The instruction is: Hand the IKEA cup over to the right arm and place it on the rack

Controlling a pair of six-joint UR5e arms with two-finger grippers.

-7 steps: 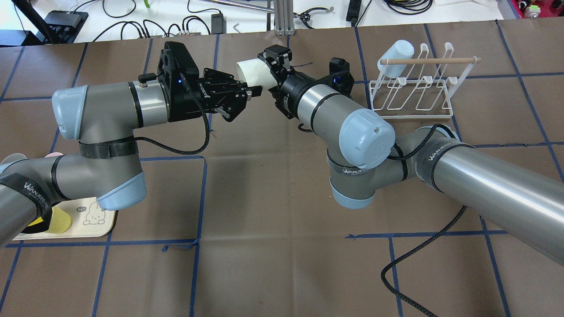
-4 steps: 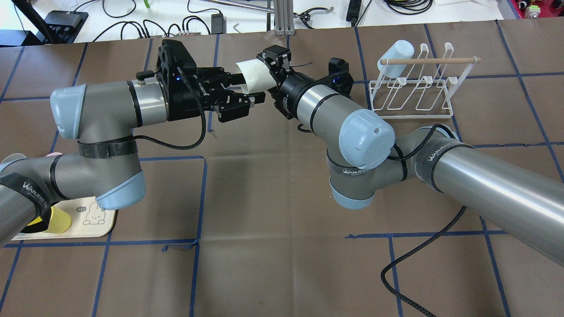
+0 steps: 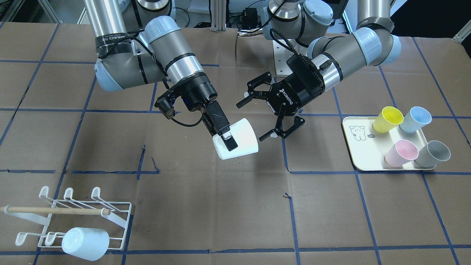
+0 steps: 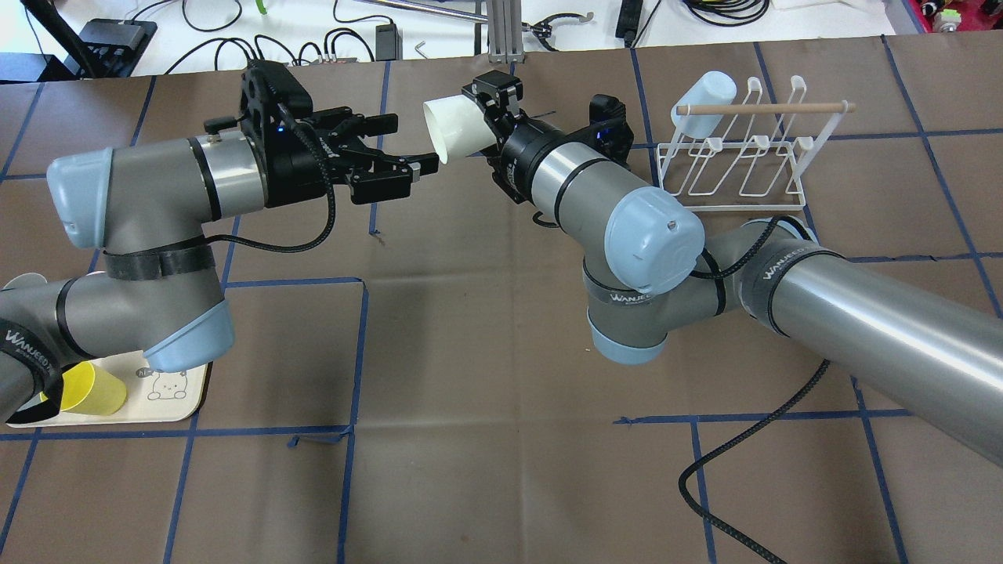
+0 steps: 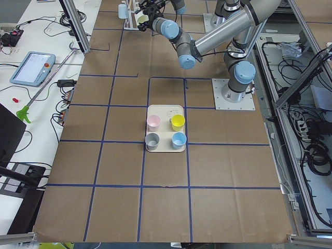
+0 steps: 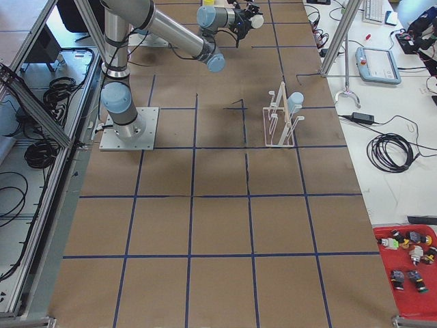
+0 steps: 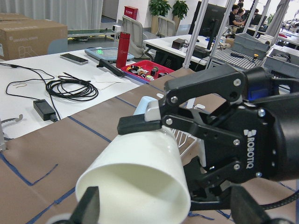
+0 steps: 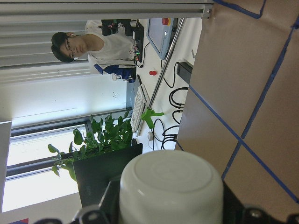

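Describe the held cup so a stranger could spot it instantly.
Above the brown paper-covered table, find the silver-grey right arm over the middle. Its black jaws clamp a plain white cup in mid-air; every other cup sits on the cream tray or the white wire rack.

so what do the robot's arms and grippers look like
Alike: left arm and right arm, silver-grey tubes, pale blue joint caps, black WANJEED straps, black wrist cables; left gripper and right gripper, black two-finger linkages, white ROBOTIQ lettering.
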